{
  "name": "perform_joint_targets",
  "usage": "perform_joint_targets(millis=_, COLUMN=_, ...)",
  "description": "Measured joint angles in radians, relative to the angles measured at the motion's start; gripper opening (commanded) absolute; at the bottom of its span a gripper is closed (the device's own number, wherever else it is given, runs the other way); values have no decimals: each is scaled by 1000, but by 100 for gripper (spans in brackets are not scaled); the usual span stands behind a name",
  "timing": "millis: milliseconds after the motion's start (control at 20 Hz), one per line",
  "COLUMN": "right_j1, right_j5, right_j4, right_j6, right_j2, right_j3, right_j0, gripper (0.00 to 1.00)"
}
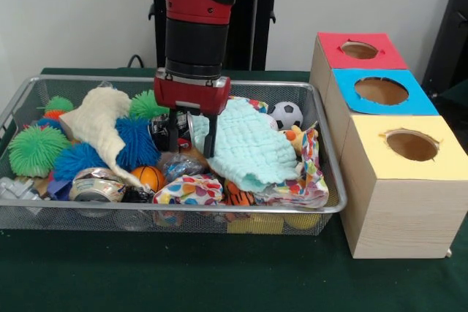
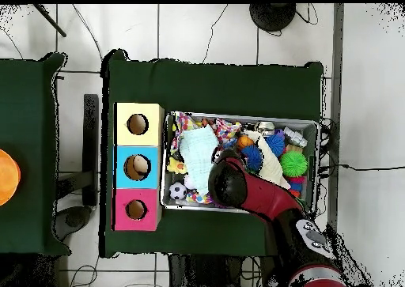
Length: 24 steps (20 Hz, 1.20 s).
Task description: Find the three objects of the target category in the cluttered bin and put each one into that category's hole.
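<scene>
My gripper (image 1: pixel 191 135) hangs low in the wire bin (image 1: pixel 14 107), open, its fingers (image 1: pixel 210 137) apart. One finger stands beside a dark can (image 1: pixel 162 131), the other at the edge of a light blue cloth (image 1: pixel 252 150). Nothing is held. Around it lie a cream cloth (image 1: pixel 99 126), green (image 1: pixel 33 150) and blue spiky balls (image 1: pixel 135 140), a small basketball (image 1: pixel 149 177), a soccer ball (image 1: pixel 287 115) and patterned cloths (image 1: pixel 191 189). In the overhead view the arm (image 2: pixel 229 183) hides the gripper above the bin (image 2: pixel 312 126).
A wooden box stands right of the bin with a red hole (image 1: pixel 360 50), a blue hole (image 1: pixel 382 90) and a yellow hole (image 1: pixel 412 145). Overhead it lies left of the bin (image 2: pixel 138 167). A silver can sits at the bin's front left.
</scene>
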Motion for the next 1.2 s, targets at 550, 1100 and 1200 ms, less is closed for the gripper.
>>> perform_joint_targets(millis=550, right_j1=24, right_j5=-120, right_j4=0, right_j6=0, right_j2=-7, right_j3=-2, right_j0=14, gripper=100)
perform_joint_targets(millis=1100, right_j1=37, right_j5=-259, right_j4=2, right_j6=0, right_j2=-13, right_j3=-2, right_j0=19, gripper=100)
perform_joint_targets(millis=1200, right_j1=42, right_j5=-263, right_j4=6, right_j6=0, right_j2=-17, right_j3=-2, right_j0=21, gripper=100)
